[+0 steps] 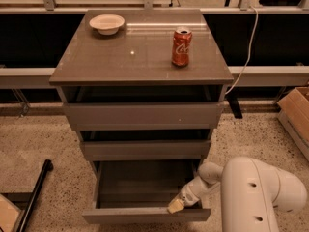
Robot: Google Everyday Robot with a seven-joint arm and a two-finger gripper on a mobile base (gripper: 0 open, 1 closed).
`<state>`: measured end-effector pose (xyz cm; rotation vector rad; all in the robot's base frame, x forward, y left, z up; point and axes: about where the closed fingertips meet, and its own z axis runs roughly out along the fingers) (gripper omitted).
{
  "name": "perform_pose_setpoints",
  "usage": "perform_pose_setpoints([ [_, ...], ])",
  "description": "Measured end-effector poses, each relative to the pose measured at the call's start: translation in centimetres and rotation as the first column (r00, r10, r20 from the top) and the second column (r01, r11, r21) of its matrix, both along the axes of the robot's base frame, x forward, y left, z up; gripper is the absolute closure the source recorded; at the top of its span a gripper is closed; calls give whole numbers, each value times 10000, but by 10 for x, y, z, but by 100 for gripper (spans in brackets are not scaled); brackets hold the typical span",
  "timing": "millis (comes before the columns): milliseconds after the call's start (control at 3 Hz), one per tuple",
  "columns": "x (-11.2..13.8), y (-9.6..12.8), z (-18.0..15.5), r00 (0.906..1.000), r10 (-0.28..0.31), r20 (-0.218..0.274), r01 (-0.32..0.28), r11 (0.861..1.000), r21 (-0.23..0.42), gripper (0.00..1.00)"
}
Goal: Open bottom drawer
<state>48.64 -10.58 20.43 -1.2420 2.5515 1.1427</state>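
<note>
The bottom drawer point(145, 214) of the grey-brown cabinet is pulled well out, and its dark inside shows bare. Its flat front panel runs along the lower edge of the camera view. My gripper point(176, 205) sits at the right part of the drawer's front edge, with its yellowish fingertip point(175, 206) touching the top of the front panel. My white arm point(256, 192) fills the lower right corner. The middle drawer point(145, 149) and top drawer point(144, 115) stand slightly out above it.
A red soda can point(181, 46) and a white bowl point(106, 23) stand on the cabinet top point(135, 57). A cardboard box point(295, 115) is at the right, a black bar point(34, 197) lies on the floor at the left, and a white cable point(248, 52) hangs behind.
</note>
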Motion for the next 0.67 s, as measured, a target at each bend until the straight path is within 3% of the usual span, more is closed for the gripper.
perform_pose_setpoints([
  [333,-22,1,1,9989,148,-455,-148,9999,1,100],
  [667,-22,1,1,9989,149,-455,-149,9999,1,100],
])
